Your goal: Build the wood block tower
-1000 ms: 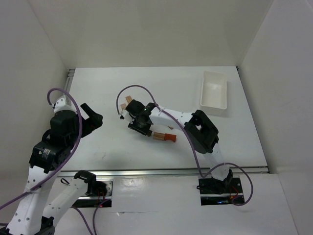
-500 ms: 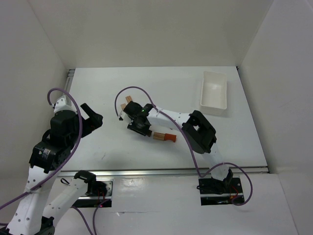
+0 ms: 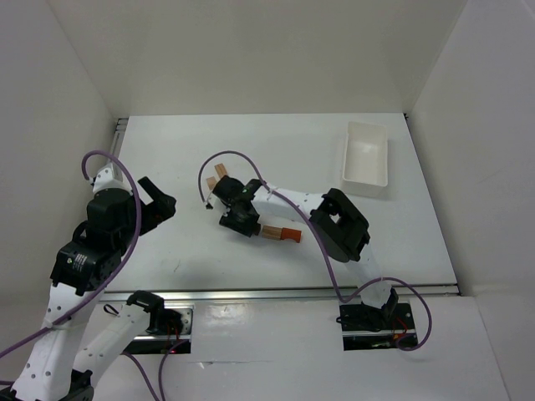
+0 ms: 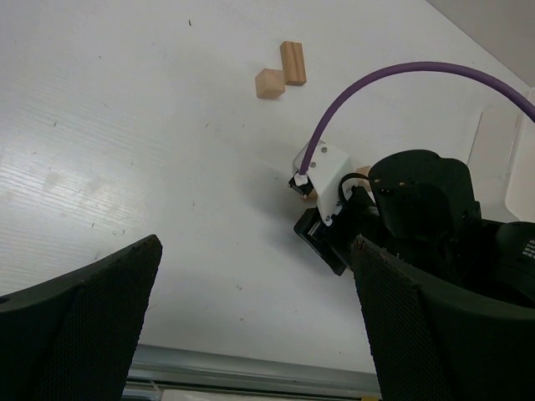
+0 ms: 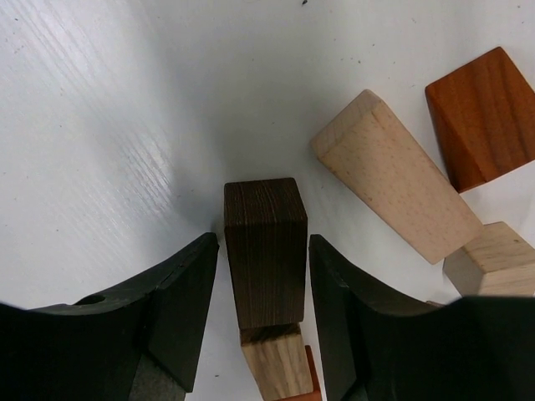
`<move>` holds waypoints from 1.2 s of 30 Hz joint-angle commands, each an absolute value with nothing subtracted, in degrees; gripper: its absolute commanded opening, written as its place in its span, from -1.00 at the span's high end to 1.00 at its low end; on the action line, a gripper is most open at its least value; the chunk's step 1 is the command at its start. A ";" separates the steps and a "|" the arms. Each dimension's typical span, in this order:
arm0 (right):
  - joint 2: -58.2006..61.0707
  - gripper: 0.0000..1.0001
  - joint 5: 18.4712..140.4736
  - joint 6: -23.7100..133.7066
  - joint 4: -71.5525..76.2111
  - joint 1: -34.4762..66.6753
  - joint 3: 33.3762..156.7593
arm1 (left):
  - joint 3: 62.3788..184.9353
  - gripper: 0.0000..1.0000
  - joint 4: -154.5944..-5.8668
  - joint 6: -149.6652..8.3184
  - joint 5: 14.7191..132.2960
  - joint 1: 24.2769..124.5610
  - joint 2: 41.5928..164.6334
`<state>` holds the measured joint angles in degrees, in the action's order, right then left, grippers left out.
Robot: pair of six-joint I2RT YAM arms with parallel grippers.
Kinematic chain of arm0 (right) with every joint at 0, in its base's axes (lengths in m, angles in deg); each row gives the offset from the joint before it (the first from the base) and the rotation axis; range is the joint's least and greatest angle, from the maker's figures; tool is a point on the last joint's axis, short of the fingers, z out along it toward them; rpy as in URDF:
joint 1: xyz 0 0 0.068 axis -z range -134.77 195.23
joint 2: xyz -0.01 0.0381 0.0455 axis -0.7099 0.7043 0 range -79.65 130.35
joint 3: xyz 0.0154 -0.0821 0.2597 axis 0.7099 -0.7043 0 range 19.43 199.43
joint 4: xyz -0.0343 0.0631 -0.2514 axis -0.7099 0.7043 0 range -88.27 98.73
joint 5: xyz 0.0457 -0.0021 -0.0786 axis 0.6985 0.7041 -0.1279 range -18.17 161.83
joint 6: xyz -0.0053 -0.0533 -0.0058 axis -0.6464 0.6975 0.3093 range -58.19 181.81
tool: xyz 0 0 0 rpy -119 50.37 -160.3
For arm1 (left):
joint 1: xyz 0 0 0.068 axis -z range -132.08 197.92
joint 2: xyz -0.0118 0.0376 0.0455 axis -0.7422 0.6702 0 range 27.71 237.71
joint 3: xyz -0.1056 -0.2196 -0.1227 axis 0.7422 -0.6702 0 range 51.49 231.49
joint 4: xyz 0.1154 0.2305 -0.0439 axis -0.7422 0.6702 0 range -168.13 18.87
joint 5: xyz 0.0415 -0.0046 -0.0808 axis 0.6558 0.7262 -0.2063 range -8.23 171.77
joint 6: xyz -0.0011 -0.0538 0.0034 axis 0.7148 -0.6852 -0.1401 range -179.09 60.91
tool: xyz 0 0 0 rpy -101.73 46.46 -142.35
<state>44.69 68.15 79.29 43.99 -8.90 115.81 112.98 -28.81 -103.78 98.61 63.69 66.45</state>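
In the right wrist view a dark brown block (image 5: pixel 264 251) lies on the table in a row with a light tan block (image 5: pixel 276 368), with a reddish-orange piece (image 5: pixel 311 383) showing beyond that. My right gripper (image 5: pixel 262 244) is open around the dark block, a thin gap on each side. A tan wedge-like bar (image 5: pixel 393 175), a reddish-orange block (image 5: pixel 483 117) and a small tan block (image 5: pixel 493 259) lie beside the row. From above, the right gripper (image 3: pixel 237 212) hides most of the dark block. My left gripper (image 3: pixel 156 204) hangs wide open and empty at the left, well apart.
Two tan blocks (image 4: pixel 292 63) (image 4: pixel 269 83) lie beyond the right wrist, seen from above as a pair (image 3: pixel 221 170). A tan and orange piece (image 3: pixel 280 233) lies just right of the gripper. A white tray (image 3: pixel 366 157) stands at the back right.
The right gripper's jaws have parted off the dark brown block, which stays lying on the table. The right wrist has shifted slightly. The left arm has not moved.
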 commanded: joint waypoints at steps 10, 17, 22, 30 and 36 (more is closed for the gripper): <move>42.26 0.07 69.02 79.13 43.83 -9.44 112.52 | 112.31 -1.00 -30.67 -102.25 98.91 63.39 66.38; 41.12 0.18 68.49 79.13 43.22 -9.44 110.14 | 112.31 -1.00 -30.67 -102.25 98.91 63.39 66.38; 39.89 0.18 67.88 78.60 42.60 -9.44 109.08 | 112.31 -1.00 -30.67 -102.25 98.39 63.39 66.38; 39.89 0.18 65.60 79.83 40.15 -9.44 108.55 | 112.31 -1.00 -30.67 -101.72 98.38 63.39 66.38; 39.27 0.18 64.45 82.72 37.68 -9.44 107.41 | 112.31 -0.98 -31.19 -101.20 97.85 63.39 66.38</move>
<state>41.32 66.23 80.80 40.23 -8.92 109.25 112.96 -28.87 -102.56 98.19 63.69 66.51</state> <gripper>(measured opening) 0.439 0.990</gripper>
